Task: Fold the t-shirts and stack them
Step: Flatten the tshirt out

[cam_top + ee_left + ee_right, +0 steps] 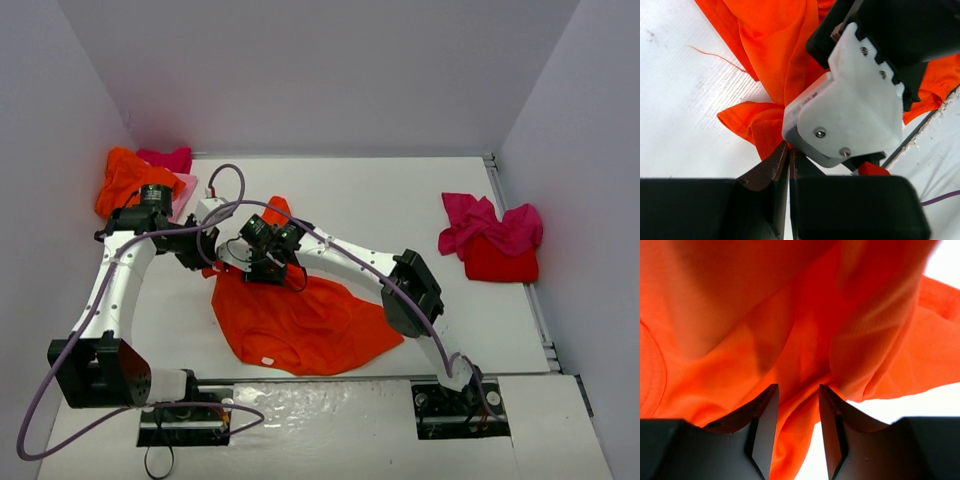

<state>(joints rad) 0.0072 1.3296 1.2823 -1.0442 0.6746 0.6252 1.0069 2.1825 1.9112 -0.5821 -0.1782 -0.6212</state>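
Observation:
A bright orange t-shirt [300, 322] lies crumpled on the white table in front of the arms, its top end lifted. My left gripper [220, 263] is shut on the shirt's bunched upper left edge [760, 127]; the cloth runs right into its closed fingertips [788, 148]. My right gripper [265, 268] hangs just beside it, so close that its white body [850, 110] fills the left wrist view. Its jaws stand apart around a fold of the orange shirt [800, 405], open [798, 390], and the cloth touches both fingers.
At the back left corner is a heap of shirts: orange [125, 180], magenta [165, 158] and pale pink [186, 190]. At the right lies a magenta shirt [490, 225] on a folded red one [502, 264]. Grey walls close in the table [360, 195].

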